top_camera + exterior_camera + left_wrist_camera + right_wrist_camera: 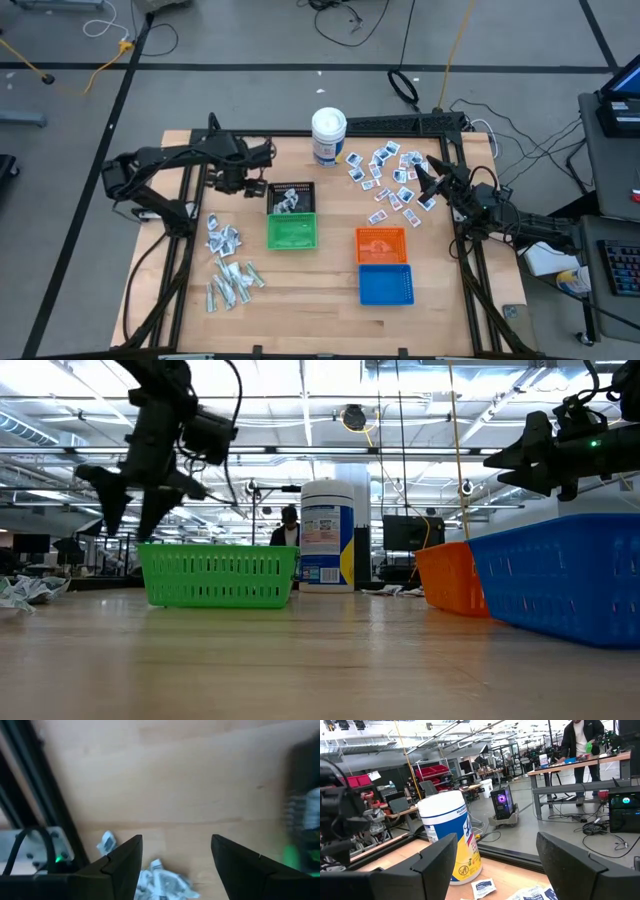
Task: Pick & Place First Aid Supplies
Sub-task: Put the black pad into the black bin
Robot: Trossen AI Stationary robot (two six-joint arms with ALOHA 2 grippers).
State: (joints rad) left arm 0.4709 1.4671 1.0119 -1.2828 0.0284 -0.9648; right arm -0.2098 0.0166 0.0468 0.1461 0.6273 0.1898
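The first aid supplies beside the canister look light, flat, slippery; pinch one by an edge. Left end effector and right end effector are part open, empty.

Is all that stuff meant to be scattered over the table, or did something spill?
Nothing looks spilled or broken. The white packets lie loose in a heap by the canister, with narrow strips and more packets heaped left of the green basket. Some packets already sit in the black basket. All baskets stand upright.
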